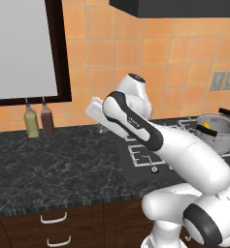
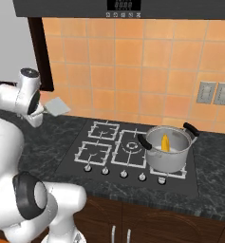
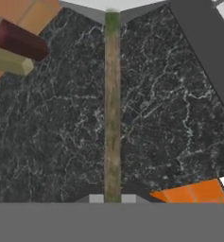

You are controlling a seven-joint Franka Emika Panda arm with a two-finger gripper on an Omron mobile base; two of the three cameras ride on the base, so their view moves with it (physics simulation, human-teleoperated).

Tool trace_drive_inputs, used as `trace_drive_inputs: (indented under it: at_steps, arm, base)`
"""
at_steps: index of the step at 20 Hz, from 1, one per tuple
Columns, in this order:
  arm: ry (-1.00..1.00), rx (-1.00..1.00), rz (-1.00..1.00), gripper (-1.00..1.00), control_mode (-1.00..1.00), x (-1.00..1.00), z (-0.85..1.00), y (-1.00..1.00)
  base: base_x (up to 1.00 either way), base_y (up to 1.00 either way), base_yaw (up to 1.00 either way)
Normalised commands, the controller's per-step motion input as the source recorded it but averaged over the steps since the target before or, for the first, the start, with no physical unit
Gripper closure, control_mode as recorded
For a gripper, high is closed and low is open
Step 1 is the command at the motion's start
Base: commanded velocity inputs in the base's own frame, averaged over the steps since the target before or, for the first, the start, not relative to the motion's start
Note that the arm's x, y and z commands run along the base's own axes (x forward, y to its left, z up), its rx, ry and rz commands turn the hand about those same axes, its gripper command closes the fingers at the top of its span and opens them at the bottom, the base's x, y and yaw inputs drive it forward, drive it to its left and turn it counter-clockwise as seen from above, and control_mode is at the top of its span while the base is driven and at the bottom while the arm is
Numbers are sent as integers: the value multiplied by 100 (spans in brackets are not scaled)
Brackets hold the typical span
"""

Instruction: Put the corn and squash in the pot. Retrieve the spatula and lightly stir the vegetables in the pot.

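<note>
You see the dark marbled bench [image 1: 63, 160] running below the orange tile wall, with the hob [image 2: 109, 147] set into it. The steel pot [image 2: 168, 149] stands on the hob's front right burner, well apart from the hand; the yellow corn [image 2: 165, 142] lies inside it, and a bit of orange-yellow shows in the pot from the left base view, too small to name. Two bottles [image 1: 39, 121], one olive and one dark red, stand against the wall at the left. Your hand [image 3: 112, 198] is closed on the spatula [image 2: 57, 106], held above the bench left of the hob, its handle running straight out from between the fingers [image 3: 95, 198] to the pale blade.
</note>
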Motion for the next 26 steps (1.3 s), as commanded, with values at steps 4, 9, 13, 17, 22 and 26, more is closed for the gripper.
trace_drive_inputs:
  at_steps: [4, 9, 13, 17, 22, 26]
  arm:
    - [19, -2, -9, 100, -100, -41, 91, 0]
    - [0, -4, -3, 100, 100, -15, 23, 0]
    - [0, 0, 0, 100, 100, 0, 0, 0]
    - [0, 0, 0, 100, 100, 0, 0, 0]
    - [0, 0, 0, 100, 100, 0, 0, 0]
    - [0, 0, 0, 100, 100, 0, 0, 0]
  base:
    - [0, 0, 0]
    - [-21, -14, -3]
    - [-18, -69, -1]
    - [0, -93, 0]
    - [0, -88, 0]
    - [24, -60, 2]
